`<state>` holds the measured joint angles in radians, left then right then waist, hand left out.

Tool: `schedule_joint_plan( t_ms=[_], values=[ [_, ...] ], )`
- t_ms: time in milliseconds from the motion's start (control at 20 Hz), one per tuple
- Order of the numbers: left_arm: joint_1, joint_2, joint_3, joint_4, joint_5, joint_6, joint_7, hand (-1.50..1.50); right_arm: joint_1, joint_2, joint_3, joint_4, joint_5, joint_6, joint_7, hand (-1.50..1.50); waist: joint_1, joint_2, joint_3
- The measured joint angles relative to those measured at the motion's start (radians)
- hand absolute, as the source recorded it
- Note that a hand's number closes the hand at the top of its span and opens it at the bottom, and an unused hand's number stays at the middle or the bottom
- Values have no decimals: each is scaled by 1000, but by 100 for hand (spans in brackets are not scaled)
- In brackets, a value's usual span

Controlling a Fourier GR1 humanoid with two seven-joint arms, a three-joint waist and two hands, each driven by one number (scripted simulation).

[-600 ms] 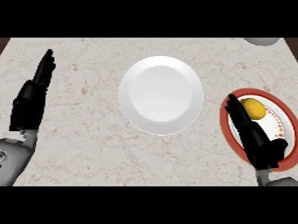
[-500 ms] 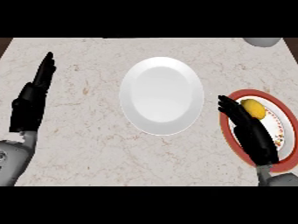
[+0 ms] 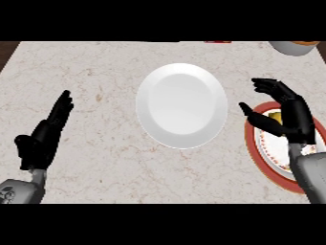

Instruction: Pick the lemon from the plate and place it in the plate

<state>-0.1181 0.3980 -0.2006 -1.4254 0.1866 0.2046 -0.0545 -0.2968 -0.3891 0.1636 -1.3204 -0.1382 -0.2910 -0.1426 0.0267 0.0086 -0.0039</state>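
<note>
A pale marble-patterned counter top (image 3: 102, 72) fills the head view, with dark floor showing past its left edge. A plain white oval-looking plate (image 3: 181, 105) lies near the middle of the counter with nothing on it. To its right, just beside it, lies a red-rimmed plate with a white patterned centre (image 3: 264, 153). The robot's right hand (image 3: 289, 112) is raised over that red-rimmed plate, its fingers curved and spread apart from the thumb, so the hand is partly open like a claw. A small patch of the yellow lemon (image 3: 275, 116) shows in the gap between thumb and palm; whether the hand touches it cannot be told. The left hand (image 3: 45, 136) rests over the left part of the counter, fingers straight and pointing up, holding nothing. A grey bowl (image 3: 294, 47) sits at the far right corner, cut by the view's edge.
</note>
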Motion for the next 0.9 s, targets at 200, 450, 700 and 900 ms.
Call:
schedule_joint_plan(
  t_ms=[200, 450, 700, 900],
  values=[
    [30, -15, 25, 49, 24, -49, -55, 0, 31, 67, -15, 89, 46, -38, -203, -150, -13, -3, 3],
    [65, -14, 58, 54, 29, -84, -79, 0, 110, 48, -43, 62, 109, -95, -271, -150, -24, -8, 4],
    [57, -16, 83, 87, 28, -110, -90, 0, 182, -36, -50, -60, 188, -134, -139, -150, -34, -10, 3],
    [61, -13, 92, 84, 30, -122, -86, 0, 197, -150, -26, -108, 269, -91, 36, -150, -33, -11, 2]
  ],
)
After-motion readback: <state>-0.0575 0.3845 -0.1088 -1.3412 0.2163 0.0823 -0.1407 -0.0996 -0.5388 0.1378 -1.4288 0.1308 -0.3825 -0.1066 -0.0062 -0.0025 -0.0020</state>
